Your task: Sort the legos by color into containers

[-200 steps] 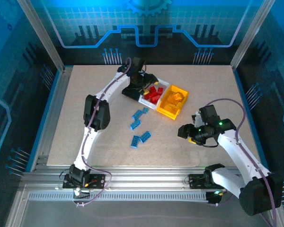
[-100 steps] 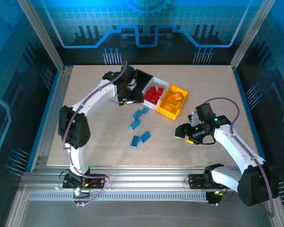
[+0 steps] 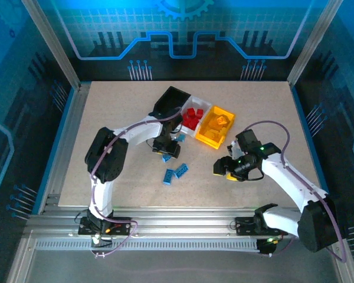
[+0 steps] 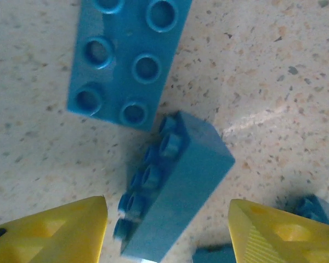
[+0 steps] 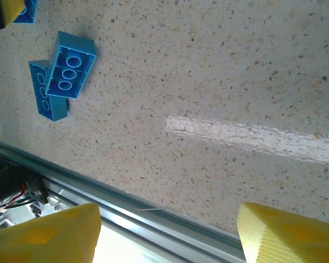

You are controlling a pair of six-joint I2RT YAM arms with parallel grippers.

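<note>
A speckled beige table (image 3: 106, 112) sits inside an aluminium frame (image 3: 183, 221), blue-patterned panels (image 3: 236, 23) behind.

glossy plastic bricks (image 4: 178, 186), speckled matt tabletop (image 4: 274, 66)

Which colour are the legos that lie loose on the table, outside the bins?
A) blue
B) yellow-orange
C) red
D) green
A: the loose legos on the table are all blue, while the red ones lie inside the white bin.
</note>
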